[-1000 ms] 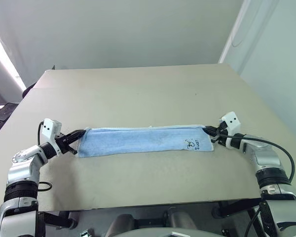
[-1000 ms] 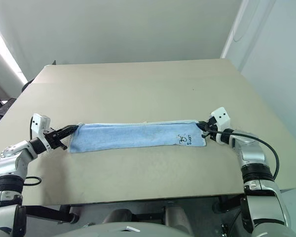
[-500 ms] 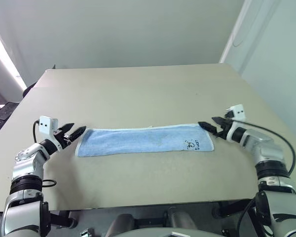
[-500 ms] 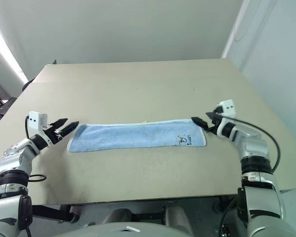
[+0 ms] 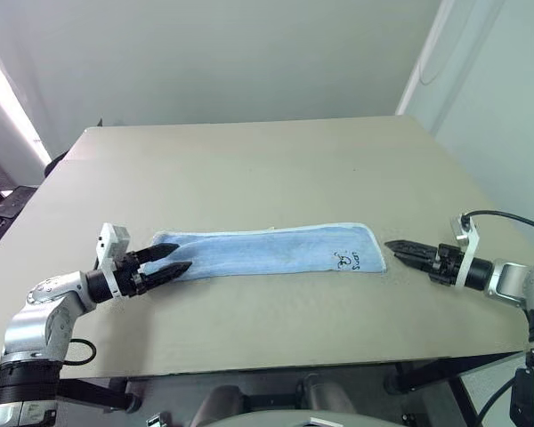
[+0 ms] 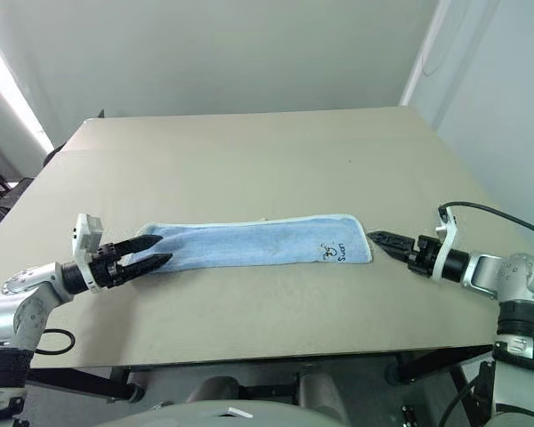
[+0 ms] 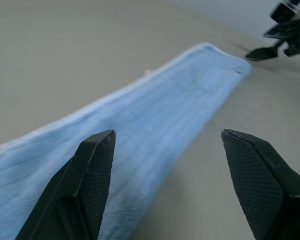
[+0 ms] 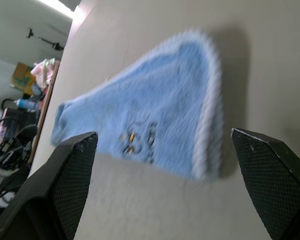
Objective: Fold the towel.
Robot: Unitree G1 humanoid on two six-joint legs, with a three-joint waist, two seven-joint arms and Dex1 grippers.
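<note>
Across the counter (image 5: 267, 169), from nine o'clock to three, lie the left gripper (image 5: 180, 258), the towel (image 5: 267, 252) and the right gripper (image 5: 399, 247). At the nine o'clock end the left gripper has its fingers (image 5: 165, 252) spread wide with nothing between them, the tips reaching over the towel's near corner; I judge it is lined up along the strip to take that end for the next fold. The towel itself lies flat as a long narrow band near the counter's middle, apparently already doubled lengthwise, with its whitish border running along the far edge and round the three o'clock end, and the small dark mark (image 5: 349, 260) close to that end. Beyond it, just clear of the cloth, the right gripper points back toward the towel with nothing in it, probably poised to pinch the opposite end.

From the head views the right gripper's fingers look like a single dark point; the right wrist view shows them (image 8: 70, 175) standing far apart, framing the bordered end and the mark. The left wrist view looks straight down the strip's terry weave between its own wide fingers (image 7: 92, 175) and catches the other gripper (image 7: 262, 51) off the far end, with no gap visible from there between it and the cloth.
</note>
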